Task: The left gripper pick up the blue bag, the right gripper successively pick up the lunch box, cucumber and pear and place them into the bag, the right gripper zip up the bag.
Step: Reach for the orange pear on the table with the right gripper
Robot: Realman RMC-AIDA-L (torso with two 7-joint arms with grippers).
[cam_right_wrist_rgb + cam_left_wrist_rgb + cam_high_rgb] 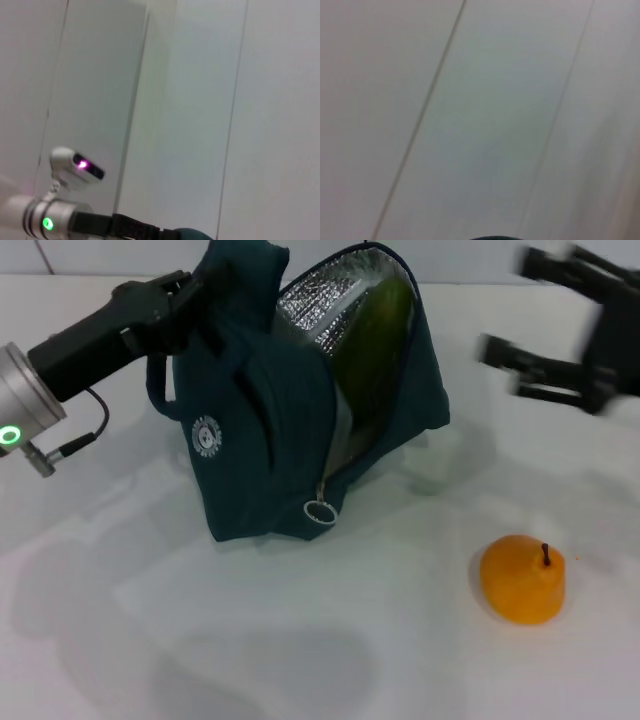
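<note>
The left gripper (195, 290) pinched the top of the bag (270, 420) at its handles, holding the teal tote half-raised and tipped so its foil-lined mouth faced up and toward the robot's right, apparently to keep the opening clear for loading. Its fingertips were buried in the fabric, yet the bag hung from them. The cucumber (375, 335) lay inside against the lining. The lunch box could not be made out with certainty; a pale shape low in the opening may have been it. The zip stood undone, its ring pull (320, 512) dangling at the bag's lower front. To the right, well apart from the bag, the right gripper (500, 365) hovered above the table (250, 640) with fingers spread and nothing between them. The pear (522, 578) sat upright on the table nearer the robot, apparently the next item due.
</note>
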